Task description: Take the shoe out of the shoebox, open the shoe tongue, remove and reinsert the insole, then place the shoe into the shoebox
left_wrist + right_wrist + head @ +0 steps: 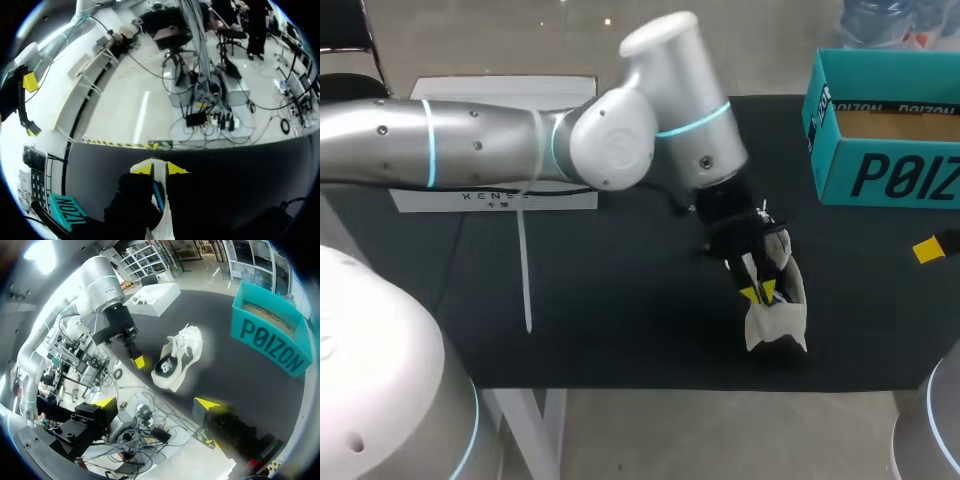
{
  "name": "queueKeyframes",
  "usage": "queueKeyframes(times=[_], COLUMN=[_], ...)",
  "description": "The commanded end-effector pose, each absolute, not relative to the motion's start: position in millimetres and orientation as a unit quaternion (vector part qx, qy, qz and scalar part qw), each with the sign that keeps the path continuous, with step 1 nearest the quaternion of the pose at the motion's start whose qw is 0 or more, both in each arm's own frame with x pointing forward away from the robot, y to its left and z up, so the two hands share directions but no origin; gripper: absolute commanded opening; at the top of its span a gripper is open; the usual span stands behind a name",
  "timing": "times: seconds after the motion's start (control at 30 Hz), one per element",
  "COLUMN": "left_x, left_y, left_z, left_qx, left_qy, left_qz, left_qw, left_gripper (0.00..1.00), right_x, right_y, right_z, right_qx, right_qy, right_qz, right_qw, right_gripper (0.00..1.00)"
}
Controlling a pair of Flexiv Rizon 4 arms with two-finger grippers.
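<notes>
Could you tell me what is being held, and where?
The left gripper pinches a thin edge of the shoe; which part is unclear. The right gripper holds nothing.

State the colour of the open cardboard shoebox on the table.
The open cardboard shoebox is teal with dark lettering; the right wrist view shows it best.

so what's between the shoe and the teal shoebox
nothing, just bare black table between the shoe and the shoebox; head and right wrist views both show it
</notes>
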State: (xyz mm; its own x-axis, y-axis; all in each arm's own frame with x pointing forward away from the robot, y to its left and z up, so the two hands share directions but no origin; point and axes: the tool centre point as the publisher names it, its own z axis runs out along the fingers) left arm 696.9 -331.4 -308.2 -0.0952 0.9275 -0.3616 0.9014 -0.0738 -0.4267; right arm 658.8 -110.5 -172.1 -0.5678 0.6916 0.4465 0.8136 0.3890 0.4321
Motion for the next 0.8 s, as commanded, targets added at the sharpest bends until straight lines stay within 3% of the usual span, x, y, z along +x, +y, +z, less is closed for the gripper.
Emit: queueKeyframes(times=[0.03,0.8], left_x=[694.8,725.3], left_y=[-338.7,-331.7], left_z=[-321.0,-331.7], left_qx=[-0.697,-0.671], left_qy=[-0.679,-0.720], left_qz=[0.197,0.158], left_qw=[0.117,0.084], left_gripper=[0.00,0.00], right_x=[658.2,658.2], right_y=[-110.6,-110.6], right_z=[-172.9,-172.9], right_qx=[-0.455,-0.455], right_qy=[-0.828,-0.828], right_qz=[-0.314,-0.314], right_qw=[0.097,0.097], right_gripper=[1.00,1.00])
